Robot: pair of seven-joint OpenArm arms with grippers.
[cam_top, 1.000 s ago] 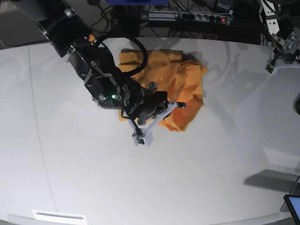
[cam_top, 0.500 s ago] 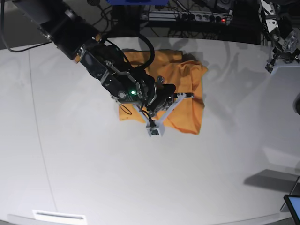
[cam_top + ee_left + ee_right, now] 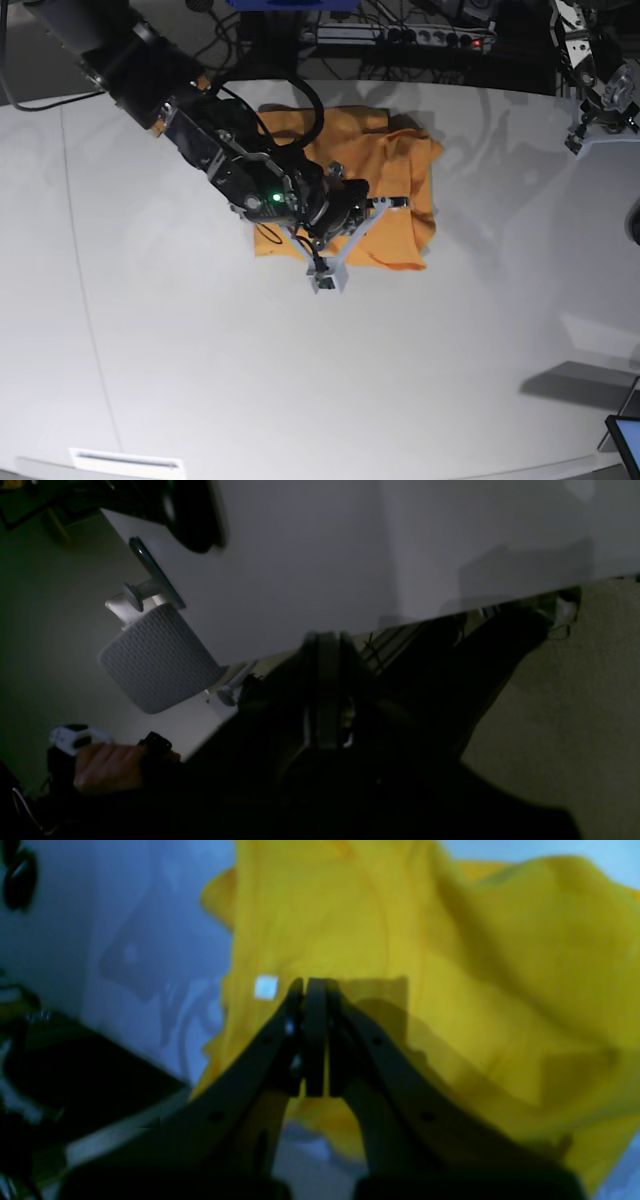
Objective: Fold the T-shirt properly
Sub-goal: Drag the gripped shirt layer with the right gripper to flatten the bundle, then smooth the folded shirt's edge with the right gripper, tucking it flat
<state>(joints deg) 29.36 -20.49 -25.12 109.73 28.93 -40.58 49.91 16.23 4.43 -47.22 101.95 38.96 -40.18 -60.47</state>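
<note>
The orange-yellow T-shirt lies bunched and partly folded at the back middle of the white table. My right gripper is over the shirt's near half, and the black right arm covers the shirt's left part. In the right wrist view the right gripper is shut, its jaws pressed together above the T-shirt with no cloth seen between them, beside a small white tag. My left gripper is shut and empty, over the table's back right part.
A power strip and cables lie behind the table. A screen corner shows at the front right. The left wrist view shows a grey chair, a tablet on a stand and a person's hand beside the table.
My right gripper has moved right and toward the back over the shirt. The shirt's near right flap has spread and now lies flatter with a straighter edge. The left arm has stayed still.
</note>
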